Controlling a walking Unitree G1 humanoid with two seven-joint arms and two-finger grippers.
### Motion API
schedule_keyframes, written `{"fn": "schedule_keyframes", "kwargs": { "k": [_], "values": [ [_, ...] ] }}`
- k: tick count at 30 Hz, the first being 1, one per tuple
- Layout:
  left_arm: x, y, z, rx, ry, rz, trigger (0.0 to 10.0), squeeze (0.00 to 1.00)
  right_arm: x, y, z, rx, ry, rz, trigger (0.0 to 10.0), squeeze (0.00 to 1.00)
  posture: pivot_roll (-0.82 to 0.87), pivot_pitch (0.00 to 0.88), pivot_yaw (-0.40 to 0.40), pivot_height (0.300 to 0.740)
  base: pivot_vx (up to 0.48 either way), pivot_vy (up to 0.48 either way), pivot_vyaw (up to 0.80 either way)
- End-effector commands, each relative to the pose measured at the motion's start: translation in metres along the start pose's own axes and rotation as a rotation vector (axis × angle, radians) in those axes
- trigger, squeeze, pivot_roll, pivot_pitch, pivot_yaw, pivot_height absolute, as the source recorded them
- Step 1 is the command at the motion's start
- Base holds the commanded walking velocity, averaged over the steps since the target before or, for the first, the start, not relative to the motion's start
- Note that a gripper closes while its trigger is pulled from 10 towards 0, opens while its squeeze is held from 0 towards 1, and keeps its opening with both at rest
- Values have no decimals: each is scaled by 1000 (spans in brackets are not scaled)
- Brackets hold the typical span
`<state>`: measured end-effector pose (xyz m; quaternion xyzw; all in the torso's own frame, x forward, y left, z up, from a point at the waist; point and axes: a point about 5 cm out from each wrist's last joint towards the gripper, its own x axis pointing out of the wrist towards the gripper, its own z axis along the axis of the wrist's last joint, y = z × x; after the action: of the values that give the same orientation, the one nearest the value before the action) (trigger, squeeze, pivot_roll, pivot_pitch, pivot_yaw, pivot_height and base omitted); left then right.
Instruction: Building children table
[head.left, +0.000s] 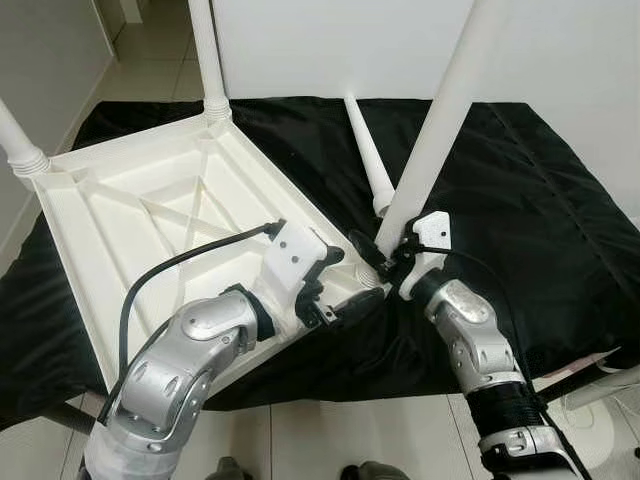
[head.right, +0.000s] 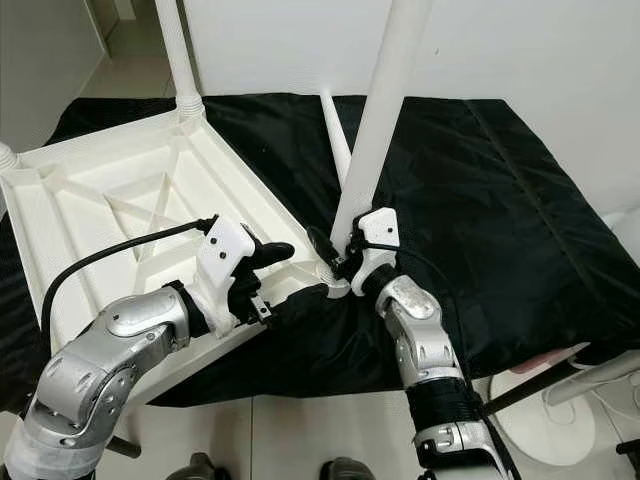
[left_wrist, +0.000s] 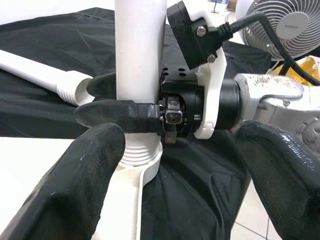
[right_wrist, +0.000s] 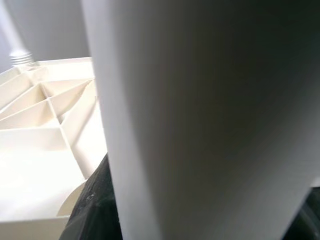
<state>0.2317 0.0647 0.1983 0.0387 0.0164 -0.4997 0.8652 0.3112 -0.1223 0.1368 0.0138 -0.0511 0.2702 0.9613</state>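
The white plastic tabletop (head.left: 150, 215) lies upside down on a black cloth (head.left: 520, 190). Two white legs (head.left: 208, 60) stand in its far corners. A third leg (head.left: 440, 120) stands upright over the near right corner socket (left_wrist: 140, 155), and my right gripper (head.left: 385, 262) is shut on it just above its ribbed base, as the left wrist view shows with the fingers (left_wrist: 117, 114) clasped round it. My left gripper (head.left: 345, 282) is open at the same corner, its fingers spread either side of the table's rim. A loose leg (head.left: 368, 150) lies on the cloth behind.
A white wall runs behind the cloth. A white fan (left_wrist: 282, 25) stands on the tiled floor to my right, its base (head.right: 545, 420) near my right arm. The cloth's front edge is just ahead of my feet.
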Motion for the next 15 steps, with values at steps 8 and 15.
{"fn": "schedule_keyframes", "kwargs": {
  "k": [8,15],
  "values": [
    [-1,1,0,1,3,54,10000,0,-6,15,-21,40,77,-142,10000,0,10,48,-19,740,0,0,0],
    [1,-1,0,5,-1,42,10000,0,-2,12,-18,65,103,-474,10000,0,3,36,-28,740,0,0,0]
  ]
}}
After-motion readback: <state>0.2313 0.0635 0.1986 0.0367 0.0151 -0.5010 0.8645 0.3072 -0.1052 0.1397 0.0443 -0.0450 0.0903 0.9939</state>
